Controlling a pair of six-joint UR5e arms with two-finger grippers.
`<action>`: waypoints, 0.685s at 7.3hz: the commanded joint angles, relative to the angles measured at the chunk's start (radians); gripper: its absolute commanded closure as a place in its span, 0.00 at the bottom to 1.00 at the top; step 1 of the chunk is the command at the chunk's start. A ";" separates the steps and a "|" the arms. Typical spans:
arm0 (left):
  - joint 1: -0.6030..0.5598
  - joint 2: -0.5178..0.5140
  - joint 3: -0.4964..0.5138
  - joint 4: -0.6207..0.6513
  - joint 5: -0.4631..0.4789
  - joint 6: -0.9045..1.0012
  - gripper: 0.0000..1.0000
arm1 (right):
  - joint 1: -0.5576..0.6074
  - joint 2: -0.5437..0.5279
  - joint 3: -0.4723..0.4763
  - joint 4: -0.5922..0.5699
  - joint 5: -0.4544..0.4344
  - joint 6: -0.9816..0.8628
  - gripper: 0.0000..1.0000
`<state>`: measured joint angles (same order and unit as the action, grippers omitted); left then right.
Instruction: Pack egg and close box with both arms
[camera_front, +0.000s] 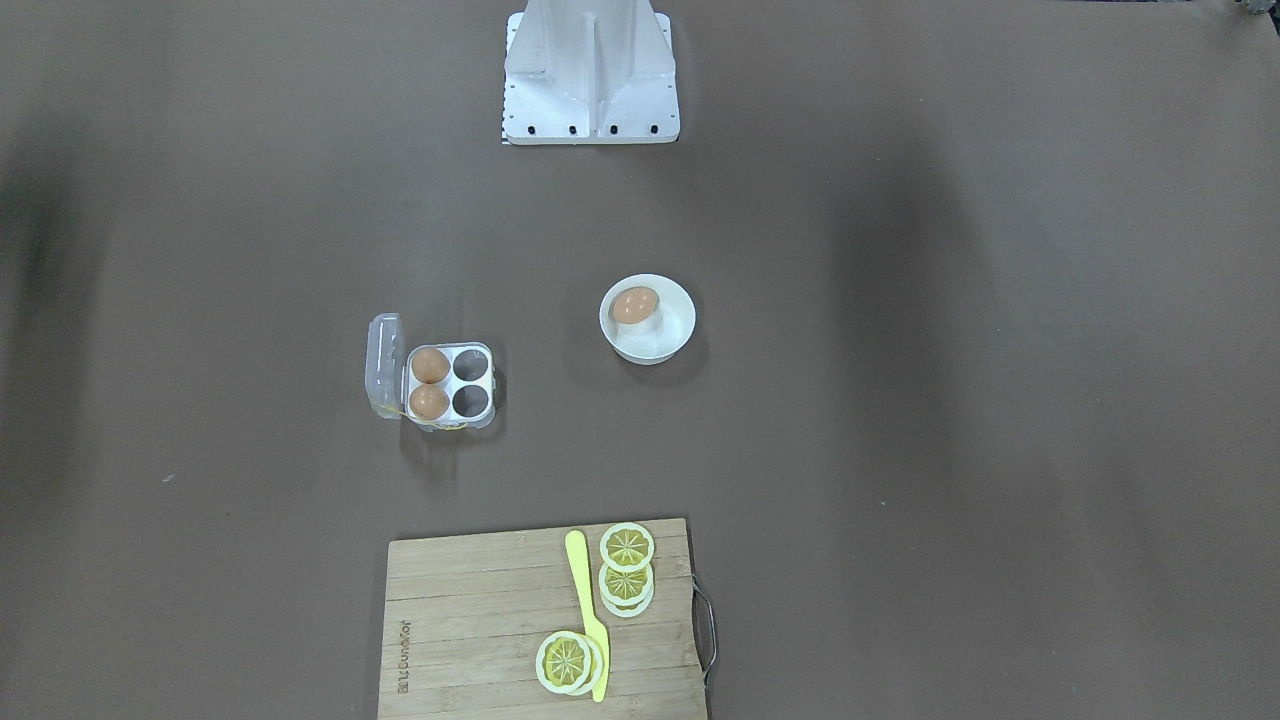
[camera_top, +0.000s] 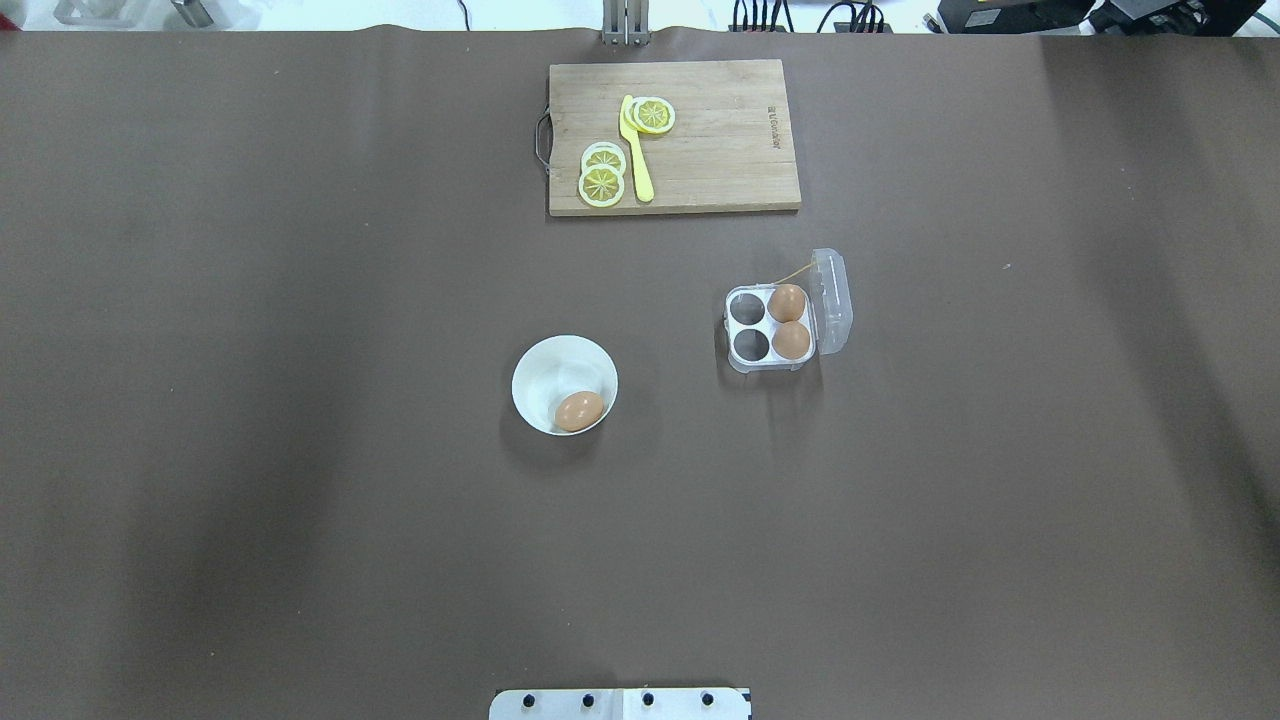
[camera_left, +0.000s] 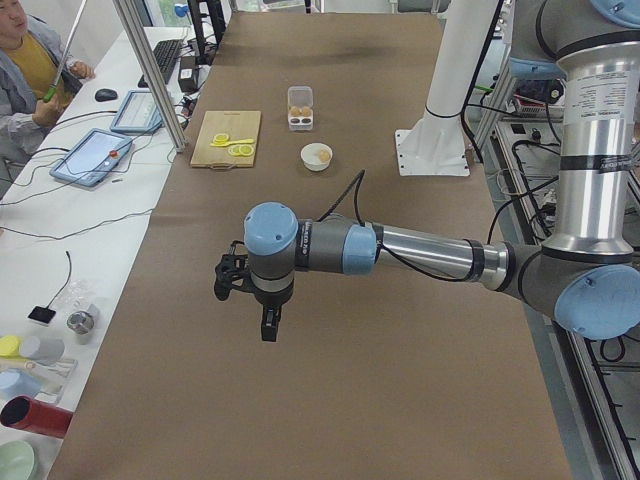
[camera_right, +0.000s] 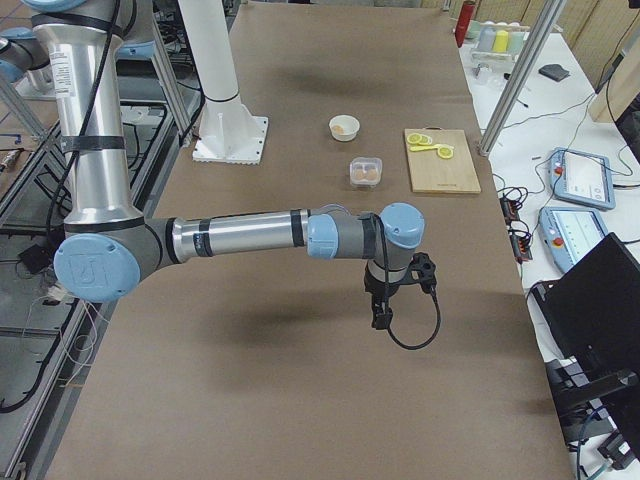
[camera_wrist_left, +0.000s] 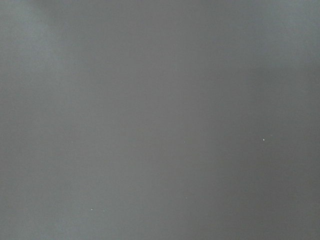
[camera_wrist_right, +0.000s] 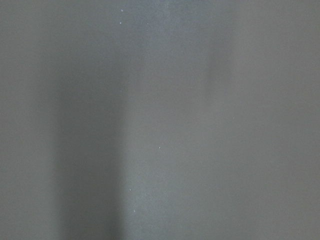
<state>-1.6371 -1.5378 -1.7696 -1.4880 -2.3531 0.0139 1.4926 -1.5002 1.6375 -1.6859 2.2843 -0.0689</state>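
The egg lies in a round white bowl near the table's middle. The clear box stands open, its lid folded out to the side. Two other eggs fill the cells next to the lid; the two other cells are empty. My left gripper hangs over bare table far from both, seen only in the exterior left view. My right gripper likewise, only in the exterior right view. I cannot tell whether either is open or shut.
A wooden cutting board with lemon slices and a yellow knife lies at the table's far edge. The white base stands at the robot's side. Both wrist views show only brown table. An operator sits beside the table.
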 joint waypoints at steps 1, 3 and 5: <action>-0.001 0.007 -0.019 -0.005 0.000 0.003 0.02 | -0.002 0.000 0.001 0.000 -0.005 0.000 0.00; 0.002 0.019 -0.016 -0.009 -0.003 0.001 0.02 | -0.006 0.000 0.001 0.000 -0.005 0.000 0.00; 0.002 0.027 -0.027 -0.015 -0.014 -0.002 0.02 | -0.011 -0.002 0.001 0.003 0.000 0.000 0.00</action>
<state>-1.6367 -1.5151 -1.7903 -1.5002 -2.3622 0.0155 1.4837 -1.5005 1.6371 -1.6844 2.2813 -0.0690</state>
